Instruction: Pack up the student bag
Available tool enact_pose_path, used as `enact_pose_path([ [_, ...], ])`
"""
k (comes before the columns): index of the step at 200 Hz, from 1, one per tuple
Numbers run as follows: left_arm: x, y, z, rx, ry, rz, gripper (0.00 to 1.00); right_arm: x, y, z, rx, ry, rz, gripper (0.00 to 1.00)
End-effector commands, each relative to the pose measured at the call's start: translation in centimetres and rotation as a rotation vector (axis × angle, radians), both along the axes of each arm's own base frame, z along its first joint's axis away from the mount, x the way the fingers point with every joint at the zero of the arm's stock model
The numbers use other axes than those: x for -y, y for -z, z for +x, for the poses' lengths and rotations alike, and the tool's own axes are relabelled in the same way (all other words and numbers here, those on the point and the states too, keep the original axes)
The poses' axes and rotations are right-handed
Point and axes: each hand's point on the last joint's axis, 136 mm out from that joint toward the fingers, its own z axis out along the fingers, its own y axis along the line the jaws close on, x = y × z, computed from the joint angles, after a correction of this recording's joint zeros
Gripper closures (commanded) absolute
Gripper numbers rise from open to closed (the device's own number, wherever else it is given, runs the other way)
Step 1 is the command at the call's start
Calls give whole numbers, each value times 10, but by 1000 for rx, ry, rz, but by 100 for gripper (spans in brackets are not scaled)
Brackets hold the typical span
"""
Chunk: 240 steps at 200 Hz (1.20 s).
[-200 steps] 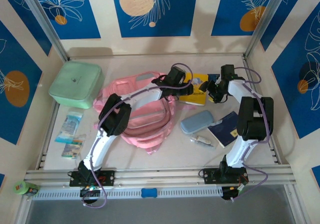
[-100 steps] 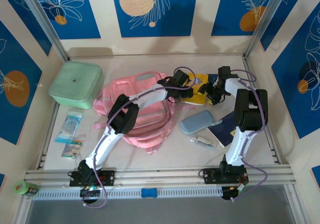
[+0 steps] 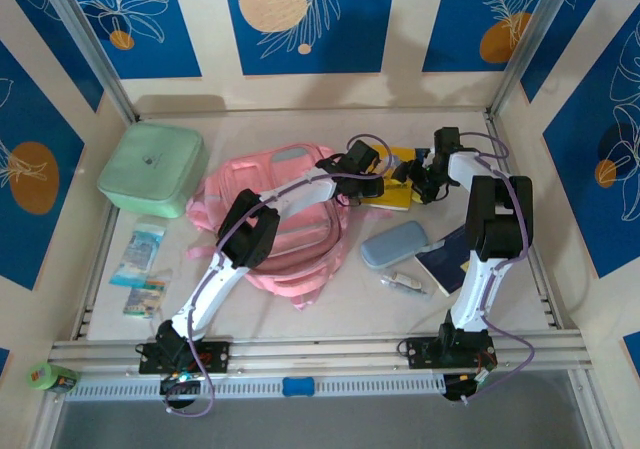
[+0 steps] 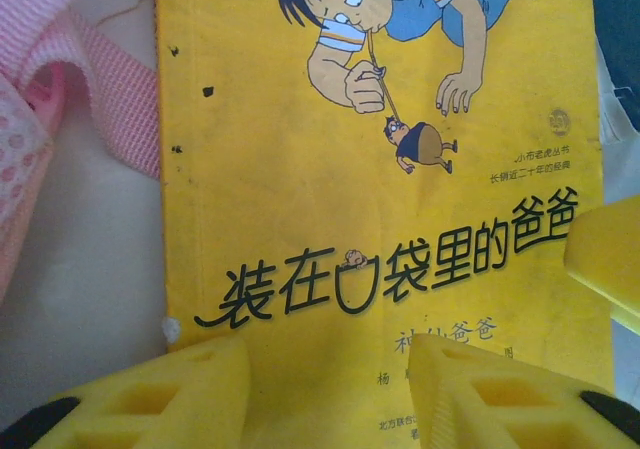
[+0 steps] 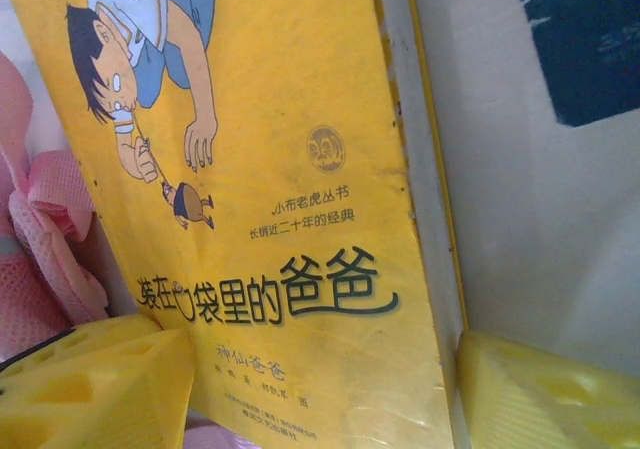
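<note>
The student bag (image 3: 275,224) is the soft pink backpack lying flat in the middle of the table; its strap (image 4: 100,99) shows at the left of the left wrist view. A yellow picture book (image 3: 397,189) lies just right of it. My left gripper (image 3: 375,181) hovers close over the book's cover (image 4: 380,169), open (image 4: 330,369), nothing between its fingers. My right gripper (image 3: 412,177) is open too (image 5: 320,379). It straddles the book's lower end (image 5: 300,219), and one finger (image 5: 540,389) is beside the page edge. Its other finger (image 4: 605,259) shows over the cover's lower left part.
A mint-green lidded box (image 3: 153,169) stands at the back left. Small packets (image 3: 140,252) lie near the left edge. A grey-blue pencil case (image 3: 393,243), a dark blue booklet (image 3: 450,257) and a small tube (image 3: 405,283) lie front right of the book.
Both grippers have stayed at the yellow book: the left came down, the right moved only a little. The left jaws have narrowed a little.
</note>
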Motion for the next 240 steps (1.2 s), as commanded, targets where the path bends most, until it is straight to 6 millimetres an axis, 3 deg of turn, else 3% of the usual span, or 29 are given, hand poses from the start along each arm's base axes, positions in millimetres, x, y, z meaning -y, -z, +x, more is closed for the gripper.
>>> enact_pose_path([
  [1, -29, 48, -11, -111, -41, 125, 54, -24, -40, 3, 90, -82, 90, 31],
  [38, -29, 47, -12, -114, -38, 116, 55, -32, -64, 0, 158, -132, 138, 34],
  [105, -29, 45, -13, -112, -36, 104, 55, -33, -56, -2, 131, -126, 183, 45],
  [188, -19, 20, -9, -93, -22, 34, 55, -32, -56, 0, 129, -117, 182, 81],
  [202, -18, 10, -7, -84, -22, 17, 55, -33, -62, 1, 145, -116, 197, 88],
  [220, -15, -18, 0, -62, -7, -34, 55, -37, -75, 5, 182, -118, 232, 100],
  [240, -23, -59, 5, -11, -13, -66, 51, -38, -95, 13, 221, -117, 248, 100],
])
